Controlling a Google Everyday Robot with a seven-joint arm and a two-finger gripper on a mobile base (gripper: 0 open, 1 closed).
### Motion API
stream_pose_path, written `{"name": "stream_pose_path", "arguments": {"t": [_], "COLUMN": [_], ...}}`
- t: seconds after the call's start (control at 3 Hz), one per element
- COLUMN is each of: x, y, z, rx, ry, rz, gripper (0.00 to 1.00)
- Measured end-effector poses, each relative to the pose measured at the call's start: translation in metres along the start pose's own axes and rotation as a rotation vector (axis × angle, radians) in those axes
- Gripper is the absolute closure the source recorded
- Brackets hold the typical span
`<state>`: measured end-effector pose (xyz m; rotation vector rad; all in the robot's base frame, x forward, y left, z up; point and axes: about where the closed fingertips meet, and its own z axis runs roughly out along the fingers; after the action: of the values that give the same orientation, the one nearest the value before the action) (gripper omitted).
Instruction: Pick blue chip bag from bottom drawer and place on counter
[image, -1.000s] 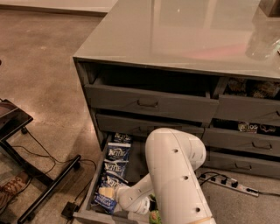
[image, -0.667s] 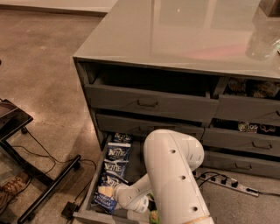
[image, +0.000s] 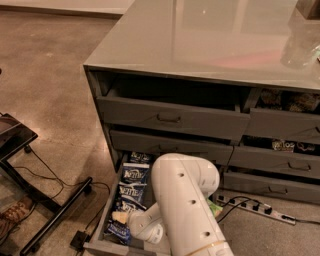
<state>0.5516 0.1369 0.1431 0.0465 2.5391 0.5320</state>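
The bottom drawer (image: 100, 234) is pulled out at the lower left of the cabinet. Several blue chip bags (image: 134, 176) lie in a row on its floor. My white arm (image: 186, 200) bends down over the drawer and hides its right part. My gripper (image: 119, 217) reaches low into the drawer, at the blue bags nearest its front end. The counter (image: 200, 35) is the glossy grey top of the cabinet, well above the gripper.
Upper drawers (image: 170, 119) stand slightly open, and the right-hand ones (image: 285, 100) show snack packets. A black stand (image: 50, 210) with cables is on the floor at left. A power strip (image: 255, 207) lies on the floor at right. A clear object (image: 300, 47) sits on the counter's far right.
My arm has shifted slightly to the left over the drawer. The chip bags and the drawer have not moved.
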Motion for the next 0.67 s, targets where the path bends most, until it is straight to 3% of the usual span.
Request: {"name": "stream_pose_path", "arguments": {"t": [0.33, 0.67], "x": [0.0038, 0.0070], "y": [-0.0074, -0.0112], "z": [0.0140, 0.0225], "rx": [0.050, 0.090], "ry": [-0.009, -0.013], "rz": [0.006, -0.001], "gripper": [0.00, 0.15]}}
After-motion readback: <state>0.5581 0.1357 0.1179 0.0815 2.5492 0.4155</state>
